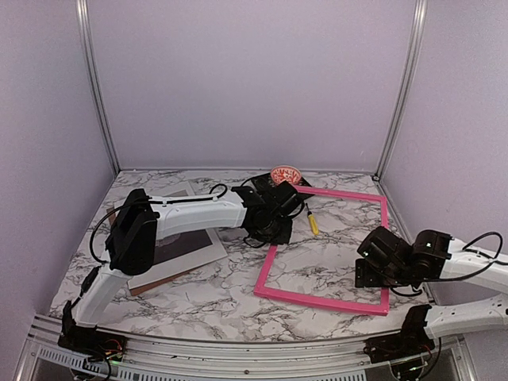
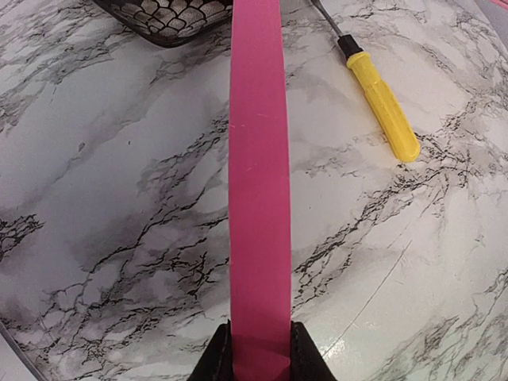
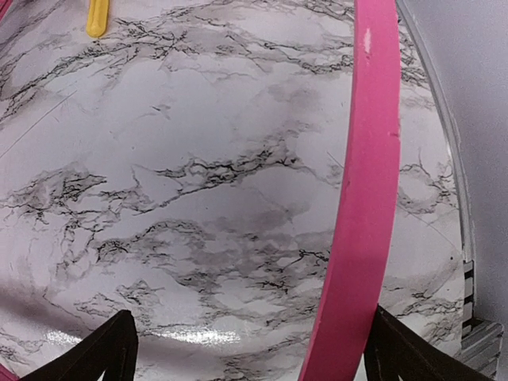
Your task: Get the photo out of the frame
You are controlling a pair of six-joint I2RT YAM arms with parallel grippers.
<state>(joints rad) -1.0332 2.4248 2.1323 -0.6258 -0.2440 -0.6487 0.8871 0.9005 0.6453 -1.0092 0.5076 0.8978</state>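
Observation:
The pink frame (image 1: 321,300) is held above the marble table, with bare marble showing through its opening. My left gripper (image 1: 274,221) is shut on the frame's left bar (image 2: 260,198), which sits pinched between the black fingers (image 2: 214,365). My right gripper (image 1: 375,263) is open over the frame's right side. That bar (image 3: 361,198) runs between its fingers, close to the right finger (image 3: 413,357). The photo (image 1: 176,248), dark with white margins, lies at the left on a brown board, partly hidden under my left arm.
A yellow-handled screwdriver (image 1: 313,223) lies inside the frame's far part and shows in the left wrist view (image 2: 385,107). A round pink patterned object (image 1: 285,174) and a black mesh item (image 2: 171,16) sit behind the frame.

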